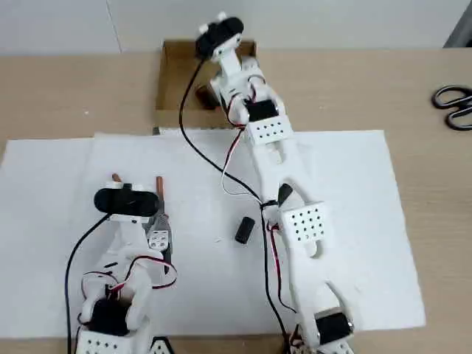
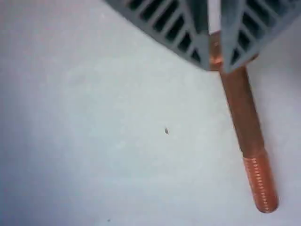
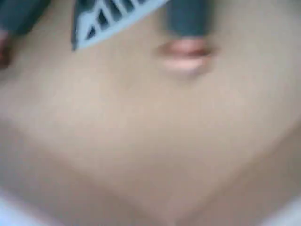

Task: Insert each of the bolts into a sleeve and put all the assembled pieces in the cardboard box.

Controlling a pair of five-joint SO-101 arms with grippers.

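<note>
Left wrist view: gripping a copper bolt (image 2: 244,127) near its head with the left gripper (image 2: 214,52), jaws shut tight on it, well away from the cardboard box (image 1: 168,81). Probably hard, stiff, light and a bit slippery, so best held near the head, leaving the bumpy end free for the black sleeve (image 1: 244,229) lying apart from the cardboard box. Right gripper (image 3: 70,28) over the cardboard box; cannot tell about its jaws. No words or labels to read
</note>
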